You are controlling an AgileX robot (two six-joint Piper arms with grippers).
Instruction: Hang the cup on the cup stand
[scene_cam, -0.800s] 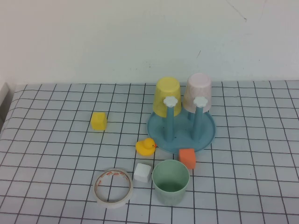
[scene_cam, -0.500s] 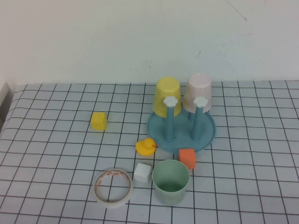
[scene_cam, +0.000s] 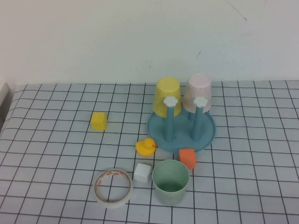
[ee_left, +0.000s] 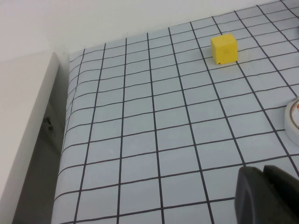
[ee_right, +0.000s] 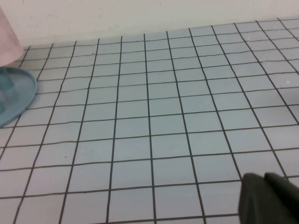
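The pale mint-green cup (scene_cam: 171,181) stands upright, mouth up, near the table's front edge. Behind it is the blue cup stand (scene_cam: 208,133). A yellow cup (scene_cam: 167,95) and a pale pink cup (scene_cam: 198,91) hang upside down on its rear pegs. Two front pegs with white flower caps (scene_cam: 171,101) are bare. Neither arm shows in the high view. My left gripper (ee_left: 262,169) is shut and empty, low over the table's left part. My right gripper (ee_right: 264,176) is shut and empty over bare cloth; the stand's rim (ee_right: 21,95) shows at the edge of the right wrist view.
A yellow duck (scene_cam: 145,146), a white cube (scene_cam: 142,172), an orange cube (scene_cam: 187,158) and a tape roll (scene_cam: 113,187) lie around the mint cup. A yellow cube (scene_cam: 98,121) sits further left and also shows in the left wrist view (ee_left: 223,48). The table's left edge (ee_left: 65,140) drops off.
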